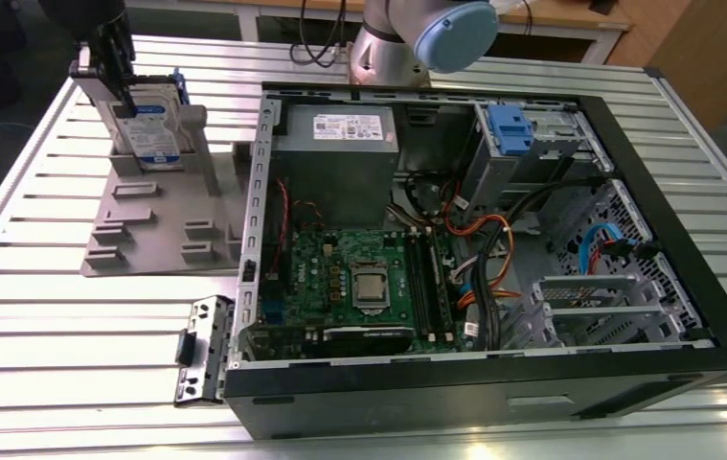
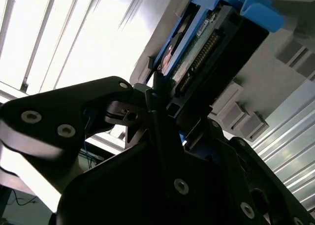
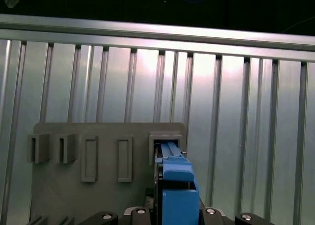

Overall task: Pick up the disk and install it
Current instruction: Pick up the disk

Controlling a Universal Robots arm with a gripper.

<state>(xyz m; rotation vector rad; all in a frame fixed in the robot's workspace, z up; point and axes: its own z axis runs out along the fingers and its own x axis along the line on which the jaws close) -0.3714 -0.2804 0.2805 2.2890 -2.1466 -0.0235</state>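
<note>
1. Disk (image 1: 148, 125) stands on edge in the far slot of the grey holder (image 1: 159, 220). The holder sits on the counter (image 1: 31, 335) at the exterior view's left, just beside the open case (image 1: 491, 374).
2. Your gripper (image 1: 126, 81) sits over the disk's upper end. In the second wrist view the fingers (image 2: 156, 87) look closed on the disk (image 2: 206, 48), one pad lying against the blue carrier.
3. The step in hand, as I judge it, is the pick: getting the disk out of its slot. In the first wrist view its lower end (image 3: 170, 151) sits inside the slot of the holder (image 3: 98, 136), so treat it as not yet free.
4. Draw it out along the slot's own line. A sideways pull would likely jam the carrier against the slot walls, or drag the holder across the counter.
5. Keep the grip on the carrier's flat sides and square to them. A skewed hold may let the disk pivot between the pads once the slot stops guiding it.
6. Mind the connector edge that shows in the second wrist view and keep it away from the holder's ribs.
7. Pose: the tool points roughly straight down over the holder's far left corner, well apart from the cage (image 1: 516, 134) in the case's far right. The arm (image 1: 396, 38) has its base at the far edge, behind the case.
</note>
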